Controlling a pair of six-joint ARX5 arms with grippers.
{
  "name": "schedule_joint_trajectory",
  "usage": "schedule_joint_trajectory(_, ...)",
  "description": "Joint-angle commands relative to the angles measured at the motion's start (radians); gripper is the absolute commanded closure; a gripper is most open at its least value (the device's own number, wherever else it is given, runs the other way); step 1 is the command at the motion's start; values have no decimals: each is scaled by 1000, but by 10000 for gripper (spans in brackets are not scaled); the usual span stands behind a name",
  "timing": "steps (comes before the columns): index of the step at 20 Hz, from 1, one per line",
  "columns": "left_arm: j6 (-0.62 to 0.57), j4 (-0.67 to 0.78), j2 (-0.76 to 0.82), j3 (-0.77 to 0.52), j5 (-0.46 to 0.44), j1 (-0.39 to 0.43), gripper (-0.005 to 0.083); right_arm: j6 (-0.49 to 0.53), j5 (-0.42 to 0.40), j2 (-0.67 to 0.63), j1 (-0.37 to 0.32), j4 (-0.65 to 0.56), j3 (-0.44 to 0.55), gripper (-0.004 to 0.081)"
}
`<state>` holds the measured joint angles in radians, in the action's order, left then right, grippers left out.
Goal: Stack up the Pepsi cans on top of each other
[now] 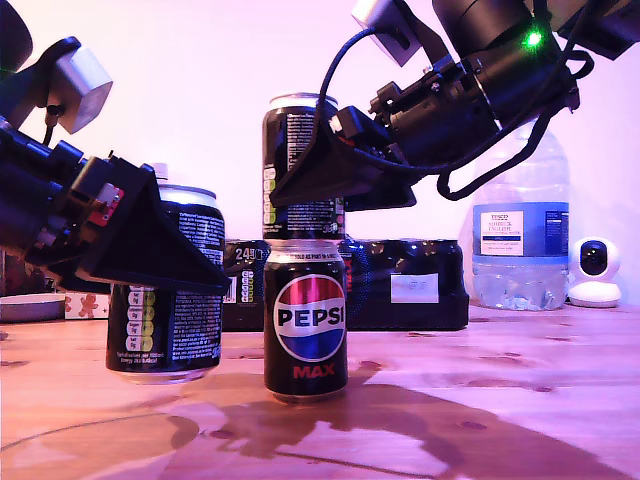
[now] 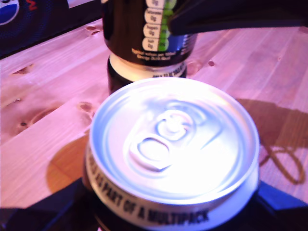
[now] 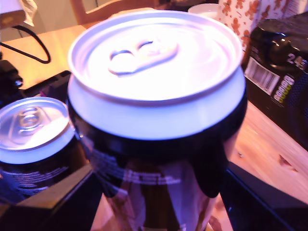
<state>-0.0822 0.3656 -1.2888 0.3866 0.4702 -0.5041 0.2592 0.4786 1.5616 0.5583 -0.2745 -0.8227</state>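
My second gripper (image 1: 318, 190) clamps the upper Pepsi can (image 1: 303, 165), its base resting on the rim of the logo-facing Pepsi can (image 1: 306, 318) directly below. My first gripper (image 1: 165, 262) grips the third Pepsi can (image 1: 166, 285), standing on the wooden table (image 1: 480, 400) just beside the stack, a narrow gap between.
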Motion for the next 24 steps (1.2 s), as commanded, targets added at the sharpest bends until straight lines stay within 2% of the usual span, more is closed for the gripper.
schedule_joint_trajectory(1, 3, 31, 34, 4, 10, 0, 419, -1, -16, 10, 5, 22, 14, 164)
schedule_joint_trajectory(8, 3, 31, 34, 4, 21, 0, 419, -25, 20, 10, 5, 19, 2, 164)
schedule_joint_trajectory(24, 3, 31, 34, 4, 23, 0, 419, -27, 8, -10, 5, 56, -10, 165)
